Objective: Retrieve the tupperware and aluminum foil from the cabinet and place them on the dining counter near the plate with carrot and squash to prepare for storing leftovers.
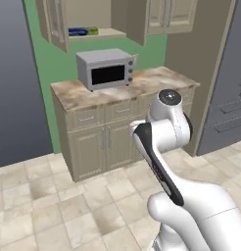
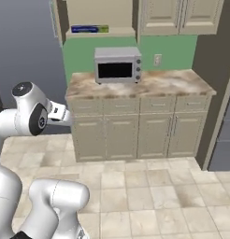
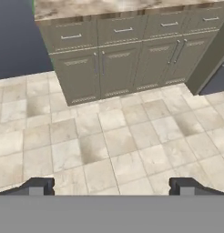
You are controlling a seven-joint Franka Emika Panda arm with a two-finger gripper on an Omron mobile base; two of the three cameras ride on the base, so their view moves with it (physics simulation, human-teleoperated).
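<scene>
From the left base view, you are looking at an open wall cabinet above a marble-topped bench that carries a grey microwave. On the cabinet's shelf lies a flat blue box with a green end, most likely the aluminum foil; you cannot tell from here whether the tupperware sits beside it. The arm is folded up close to the base, well apart from the bench.

From the right base view, the same blue-and-green box rests on the shelf above and slightly left of the microwave, with the cabinet door swung open on its left. A wall outlet shows beside the microwave.

From the hand view, the hand points down at the tiled floor and the lower cabinet doors, its fingers spread wide with nothing between them.

You are at the very first step, the approach: nothing is fetched yet. Your next move calls for driving the base nearer the bench, then raising and tilting the hand up towards the open shelf, high above where it now looks
</scene>
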